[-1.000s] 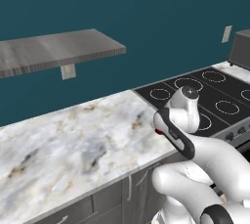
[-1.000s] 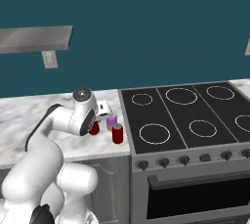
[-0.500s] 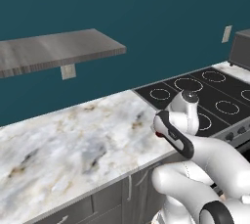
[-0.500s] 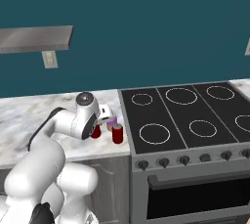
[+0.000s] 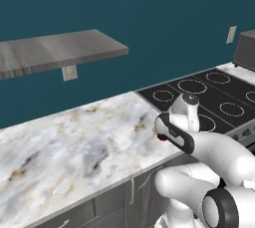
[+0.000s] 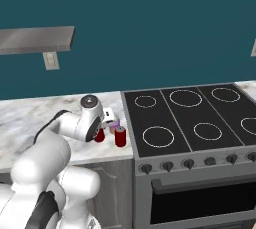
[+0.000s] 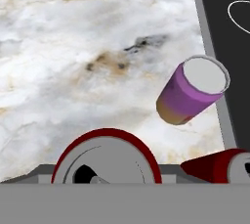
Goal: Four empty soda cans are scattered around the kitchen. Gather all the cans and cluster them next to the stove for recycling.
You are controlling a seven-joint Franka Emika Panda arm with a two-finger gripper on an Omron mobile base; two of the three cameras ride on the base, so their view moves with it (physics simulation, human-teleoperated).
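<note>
so, big marble counter (image 6: 30, 118) along the teal wall (image 6: 150, 28), with a grey shelf (image 5: 55, 50) fixed up above. black stove (image 6: 195, 118) with white rings just to the right of the counter, knobs in a row along its front. white arm (image 6: 60, 138) bent low over the counter, right by the stove's left edge. gripper (image 6: 106, 123) down among the soda cans, mostly hidden behind the wrist, so cannot tell for sure if the fingers are apart or clamped on a can. three cans close together on the counter, beside the stove. purple can (image 7: 191, 91) with a silver top standing near the stove's edge, a little apart from the other two. one red can (image 7: 105, 157) right under the hand, seen from the top, very close to the camera. second red can (image 7: 219, 165) just beside it, toward the stove. in the right base view, red can (image 6: 120, 136) in front, another red one (image 6: 99, 135) partly behind the wrist, and a bit of purple (image 6: 115, 123) behind them. small red bit (image 5: 162, 137) peeking under the wrist in the left base view, maybe a can.
</note>
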